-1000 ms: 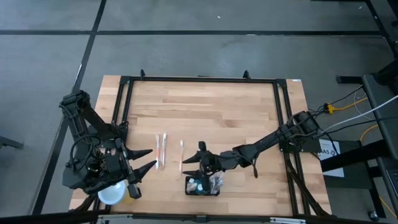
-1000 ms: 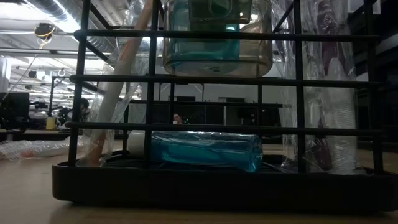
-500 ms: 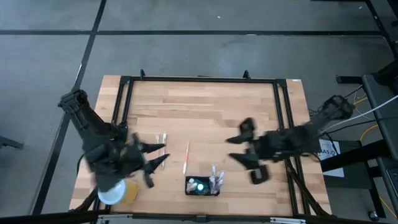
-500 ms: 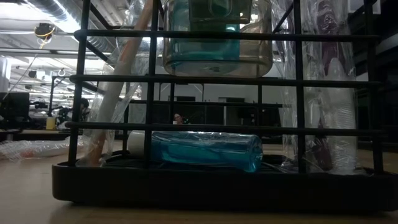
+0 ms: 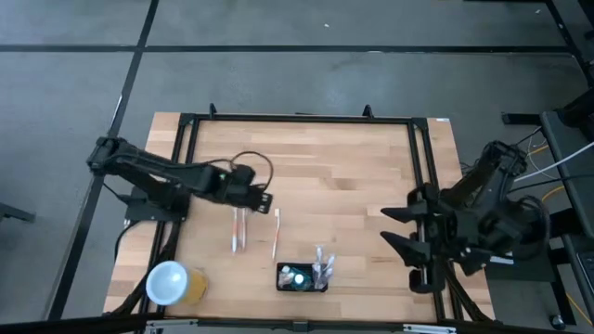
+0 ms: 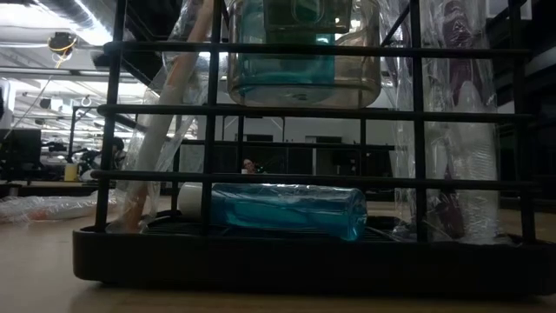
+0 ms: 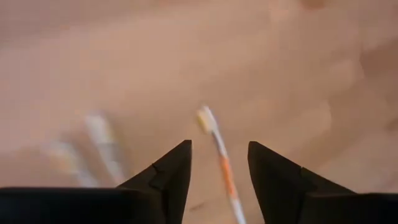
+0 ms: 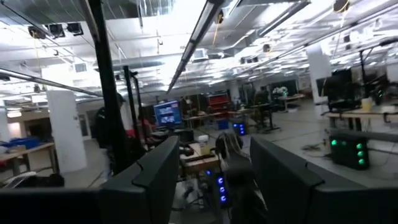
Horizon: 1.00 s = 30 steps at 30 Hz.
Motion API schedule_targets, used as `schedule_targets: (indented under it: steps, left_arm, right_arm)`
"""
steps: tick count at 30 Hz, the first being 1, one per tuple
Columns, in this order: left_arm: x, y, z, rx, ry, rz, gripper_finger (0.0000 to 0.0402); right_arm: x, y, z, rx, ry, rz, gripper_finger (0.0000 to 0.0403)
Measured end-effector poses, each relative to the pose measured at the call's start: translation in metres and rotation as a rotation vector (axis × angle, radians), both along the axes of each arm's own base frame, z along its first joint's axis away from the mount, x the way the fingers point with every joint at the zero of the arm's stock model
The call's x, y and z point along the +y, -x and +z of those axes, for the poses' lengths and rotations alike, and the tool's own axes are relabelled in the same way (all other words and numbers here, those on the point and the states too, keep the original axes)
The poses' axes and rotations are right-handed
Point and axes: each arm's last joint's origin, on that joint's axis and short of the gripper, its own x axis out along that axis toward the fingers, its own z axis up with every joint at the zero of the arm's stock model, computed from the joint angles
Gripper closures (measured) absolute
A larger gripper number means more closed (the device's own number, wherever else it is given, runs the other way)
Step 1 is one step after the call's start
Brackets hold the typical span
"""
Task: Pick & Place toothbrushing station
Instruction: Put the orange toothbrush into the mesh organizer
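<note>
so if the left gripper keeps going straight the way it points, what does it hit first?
Most likely the orange-and-white toothbrush on the table: the left gripper is open, and the brush lies between and just ahead of its fingertips. Depth is unclear, so it might meet bare wood beside it.

The bench (image 5: pixel 353 176) is pale, striped wood planking inside a black metal frame (image 5: pixel 297 118). The small rectangular holder box (image 5: pixel 302 277) is black, with teal and white showing inside. The round cup (image 5: pixel 171 284) is yellow with a white top. The thin toothbrush (image 5: pixel 276 232) is white with orange.
</note>
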Motion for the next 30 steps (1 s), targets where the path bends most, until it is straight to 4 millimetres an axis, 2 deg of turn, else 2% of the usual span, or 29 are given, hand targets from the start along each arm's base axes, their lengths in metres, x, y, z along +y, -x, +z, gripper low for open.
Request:
schedule_targets:
  steps: [4, 7, 13, 21, 30]
  left_arm:
    - [0.009, -0.021, -0.037, -0.096, 0.143, -0.046, 0.0233]
    - [0.009, -0.029, -0.059, -0.05, 0.172, -0.042, 0.0228]
    - [-0.011, -0.042, -0.095, 0.048, 0.23, -0.069, 0.0234]
    - [-0.033, -0.059, -0.121, -0.016, 0.259, -0.013, 0.0245]
    - [-0.024, -0.08, -0.135, 0.049, 0.199, 0.0, 0.027]
  right_arm:
    - [0.012, -0.001, 0.016, -0.001, 0.022, -0.016, 0.0202]
    - [0.021, 0.0, 0.025, 0.02, 0.025, -0.045, 0.0202]
    - [0.031, 0.005, 0.034, 0.02, 0.031, -0.031, 0.0202]
    - [0.036, 0.013, 0.034, 0.031, 0.014, -0.015, 0.0202]
    - [0.04, 0.023, 0.036, -0.001, -0.012, 0.036, 0.0202]
